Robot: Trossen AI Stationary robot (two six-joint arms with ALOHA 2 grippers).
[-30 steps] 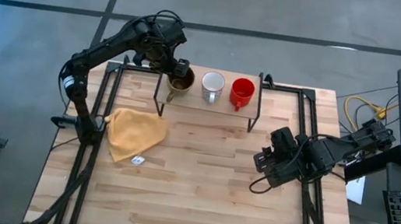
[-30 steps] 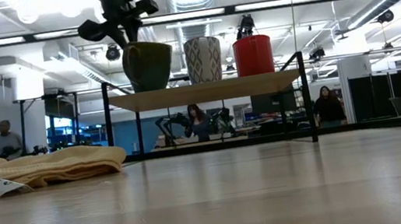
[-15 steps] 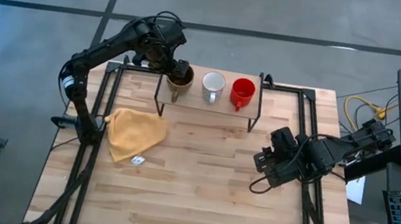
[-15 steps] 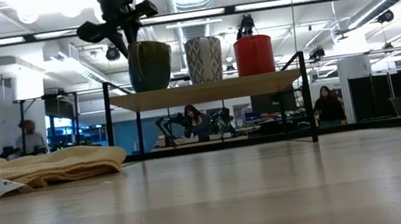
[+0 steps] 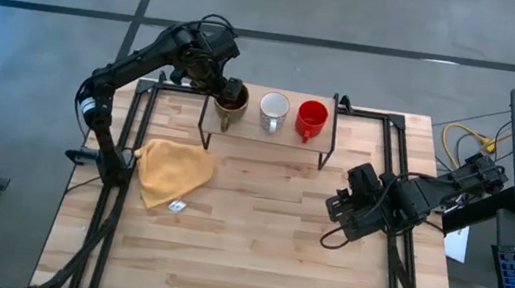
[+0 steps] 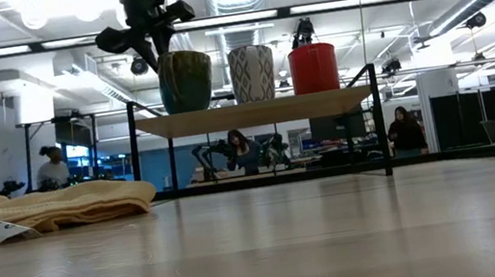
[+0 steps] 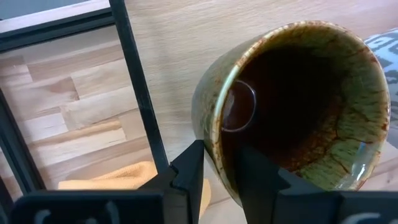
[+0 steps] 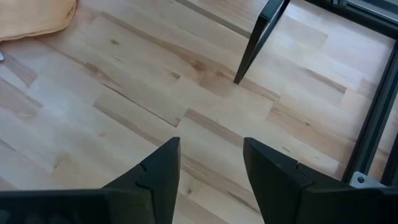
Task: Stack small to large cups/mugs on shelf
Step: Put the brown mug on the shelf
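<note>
Three mugs stand in a row on the light-wood shelf (image 5: pixel 284 134) (image 6: pixel 254 113): a brown-olive mug (image 5: pixel 231 106) (image 6: pixel 185 80) at its left end, a white mug (image 5: pixel 273 110) (image 6: pixel 252 73) in the middle and a red mug (image 5: pixel 310 119) (image 6: pixel 313 67) on the right. My left gripper (image 5: pixel 224 89) (image 7: pixel 219 171) is shut on the brown-olive mug's rim. My right gripper (image 5: pixel 337 212) (image 8: pixel 211 168) is open and empty, high over the tabletop to the right of the shelf. My left gripper pinches the brown-olive mug's rim (image 7: pixel 217 146) on the side toward the shelf's left end, one finger (image 7: pixel 255 171) inside the dark hollow and one (image 7: pixel 186 171) outside the wall. The fingers come from above, slanting down. The mug stands upright with its base on the shelf board.
A yellow cloth (image 5: pixel 172 174) (image 6: pixel 53 207) lies on the tabletop near the left edge, in front of the shelf. The shelf's black legs (image 8: pixel 258 43) stand on the table. Bare wood lies across the table's near half. People show in the room behind.
My left gripper has moved the brown-olive mug a little toward the white mug; the mug now stands straighter on the shelf. The right arm has kept still.
</note>
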